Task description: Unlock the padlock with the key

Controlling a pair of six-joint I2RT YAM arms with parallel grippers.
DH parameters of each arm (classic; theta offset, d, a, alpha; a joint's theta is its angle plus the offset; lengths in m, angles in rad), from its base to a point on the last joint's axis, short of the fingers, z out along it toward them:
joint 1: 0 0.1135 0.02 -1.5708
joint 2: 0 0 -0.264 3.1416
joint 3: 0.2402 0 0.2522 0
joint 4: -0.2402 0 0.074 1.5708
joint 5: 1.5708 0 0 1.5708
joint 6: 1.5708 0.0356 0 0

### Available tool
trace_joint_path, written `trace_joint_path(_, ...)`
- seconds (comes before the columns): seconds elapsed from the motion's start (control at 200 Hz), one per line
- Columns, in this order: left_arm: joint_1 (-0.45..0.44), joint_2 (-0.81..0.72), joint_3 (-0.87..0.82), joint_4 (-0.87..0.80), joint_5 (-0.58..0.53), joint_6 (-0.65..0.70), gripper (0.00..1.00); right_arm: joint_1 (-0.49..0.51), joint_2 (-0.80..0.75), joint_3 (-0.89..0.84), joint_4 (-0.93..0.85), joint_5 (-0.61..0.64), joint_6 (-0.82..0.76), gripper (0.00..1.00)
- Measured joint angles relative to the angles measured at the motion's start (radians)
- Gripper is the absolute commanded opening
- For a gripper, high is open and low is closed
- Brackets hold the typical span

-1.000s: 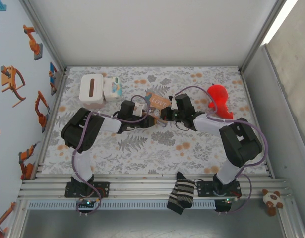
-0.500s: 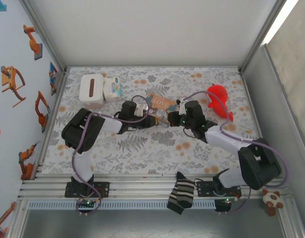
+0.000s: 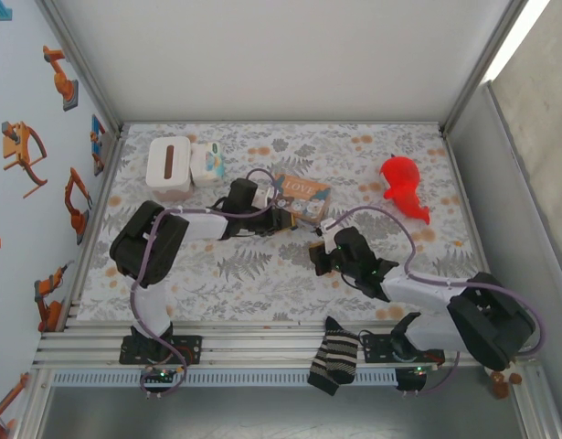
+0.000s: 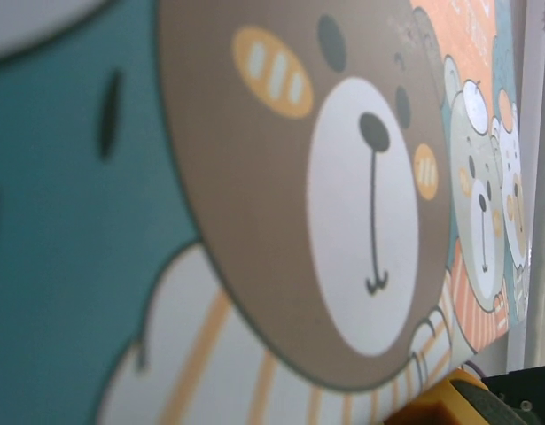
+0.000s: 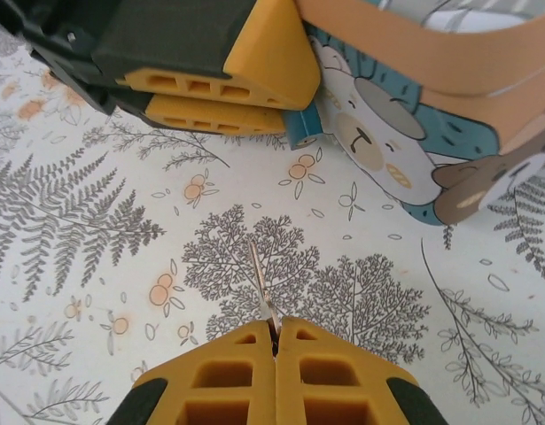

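My right gripper [image 5: 276, 329] is shut on the key [image 5: 260, 282], a thin metal sliver sticking out ahead of its yellow fingertips over the floral cloth. In the top view the right gripper [image 3: 318, 257] hangs near the table's middle, apart from the left gripper [image 3: 288, 219]. The left gripper's yellow fingers [image 5: 210, 80] lie close together, and the blue body of the padlock [image 5: 300, 128] peeks out at their tips, right beside the "LOVE" box [image 5: 405, 133]. The shackle is hidden. The box's bear print [image 4: 254, 177] sits very close in the left wrist view, with one yellow fingertip [image 4: 440, 403] at the bottom.
The "LOVE" box [image 3: 303, 190] lies just behind the left gripper. A white tissue box [image 3: 168, 163] and a small white box [image 3: 207, 163] stand at the back left. A red toy [image 3: 404, 183] is at the back right. A striped sock [image 3: 335, 357] hangs over the near rail.
The right arm has drawn back toward the near edge with the key, away from the left gripper. The left gripper has shifted slightly right, toward the box.
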Motion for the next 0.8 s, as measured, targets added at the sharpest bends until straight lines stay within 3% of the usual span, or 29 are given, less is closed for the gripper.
trace_joint_path(0.426, -0.013, -0.025, 0.067, -0.188, 0.006, 0.0, 0.28, 0.044, 0.252, -0.01, 0.282, 0.117, -0.084, 0.0)
trace_joint_path(0.801, -0.013, -0.025, 0.068, -0.208, 0.006, 0.0, 0.28, 0.056, 0.294, -0.01, 0.369, 0.158, -0.087, 0.0)
